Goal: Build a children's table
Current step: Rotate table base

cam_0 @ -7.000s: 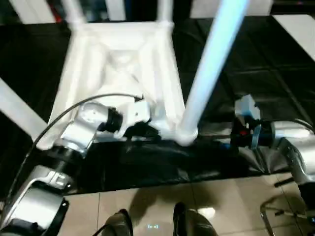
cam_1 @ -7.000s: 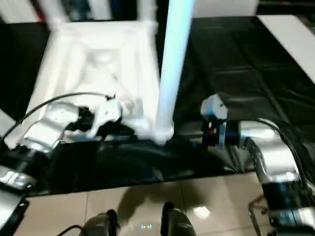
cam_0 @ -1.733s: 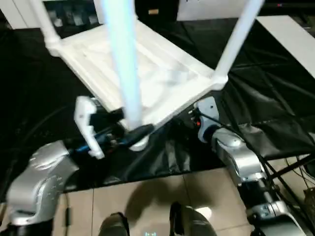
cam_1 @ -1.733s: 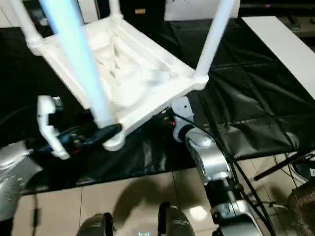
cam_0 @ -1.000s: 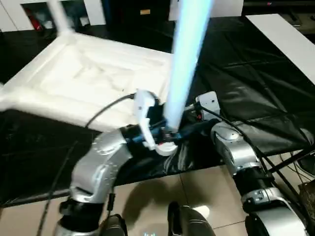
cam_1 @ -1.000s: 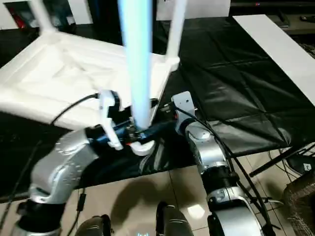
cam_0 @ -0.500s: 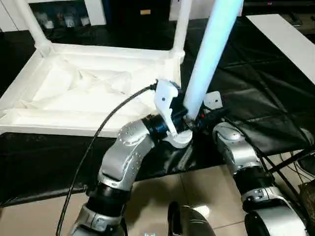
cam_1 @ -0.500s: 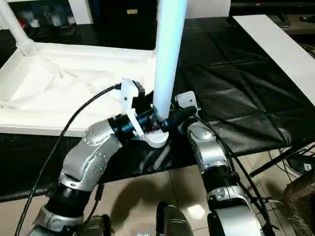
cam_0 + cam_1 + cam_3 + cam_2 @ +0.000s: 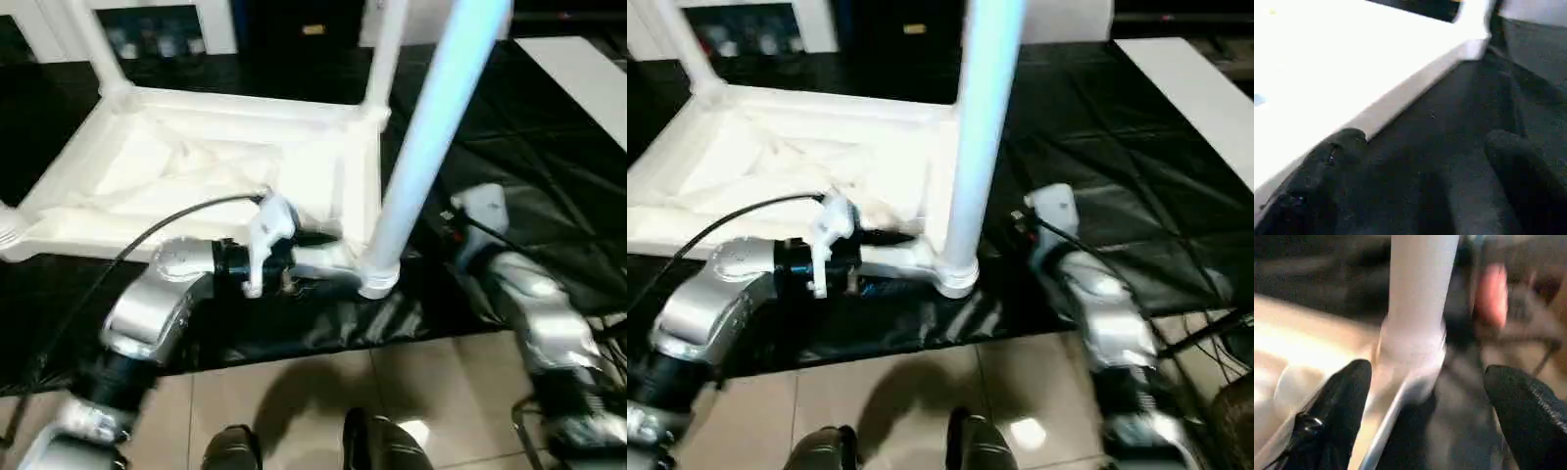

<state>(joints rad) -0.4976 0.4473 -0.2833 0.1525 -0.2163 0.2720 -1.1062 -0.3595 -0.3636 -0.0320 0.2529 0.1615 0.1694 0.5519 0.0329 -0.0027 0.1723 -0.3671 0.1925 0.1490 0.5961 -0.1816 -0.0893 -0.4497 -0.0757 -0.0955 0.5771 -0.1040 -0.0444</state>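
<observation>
On the black-covered work surface (image 9: pixel 509 147), the children's table (image 9: pixel 216 166) is lying upside down, ribbed underside up, with legs standing in its corner sockets. The nearest leg (image 9: pixel 421 157) rises from the front corner socket (image 9: pixel 377 279), close to the surface's front edge.

The left gripper (image 9: pixel 1420 396) is positioned at that socket with its fingers (image 9: pixel 1347 391) spread, one on each side of the leg's base; no contact is visible, so nothing is judged to be grasped. The right gripper (image 9: pixel 1415 161) is held with its fingers apart beside the tabletop's rim (image 9: pixel 1400 98), over the black cover, and is empty.

The step in hand appears to be seating or checking the front leg. For a sound result, the socket should be braced low, the leg kept in line with the socket axis, and pressure applied straight along the leg, not sideways. The tabletop should be steadied against sliding toward the edge.

No containers are present; each visible socket is occupied by a leg.
</observation>
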